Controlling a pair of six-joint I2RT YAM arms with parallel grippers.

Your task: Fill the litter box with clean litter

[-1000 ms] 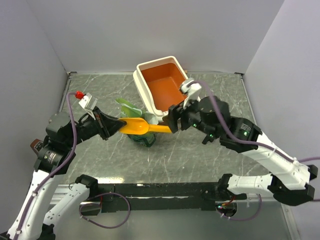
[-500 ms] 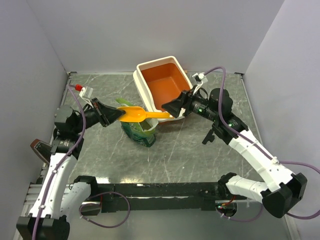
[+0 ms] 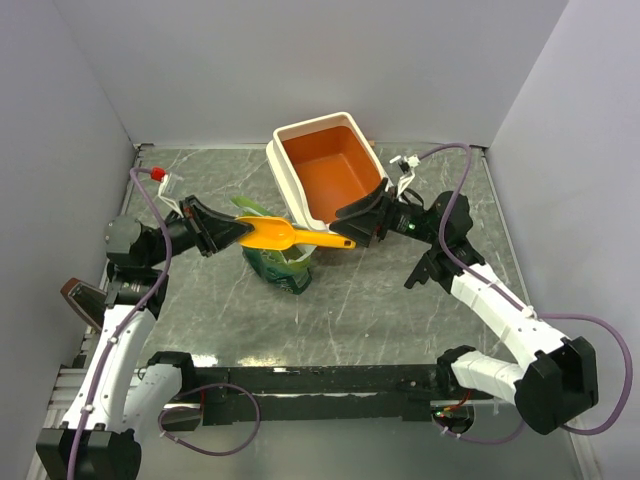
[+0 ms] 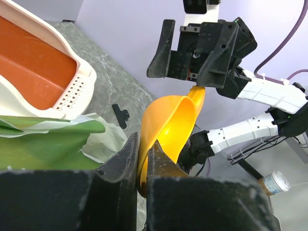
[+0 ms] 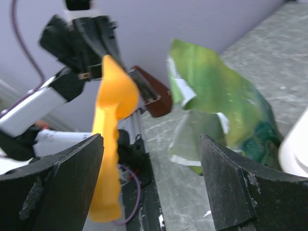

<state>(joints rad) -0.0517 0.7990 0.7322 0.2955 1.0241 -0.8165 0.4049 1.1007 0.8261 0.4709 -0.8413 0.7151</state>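
Litter box [image 3: 293,190], one, at far side of table [image 3: 400,310]; one orange scoop [image 3: 272,234], bowl rim clamped in left end effector [image 3: 233,236], handle tip within wide-spread right end effector [image 3: 352,224]; one green bag [image 3: 280,270] partly hidden beneath scoop, contents unseen.

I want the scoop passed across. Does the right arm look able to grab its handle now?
Probably yes: the right tool is open beside the scoop handle, nothing between; the left tool grips the bowl.
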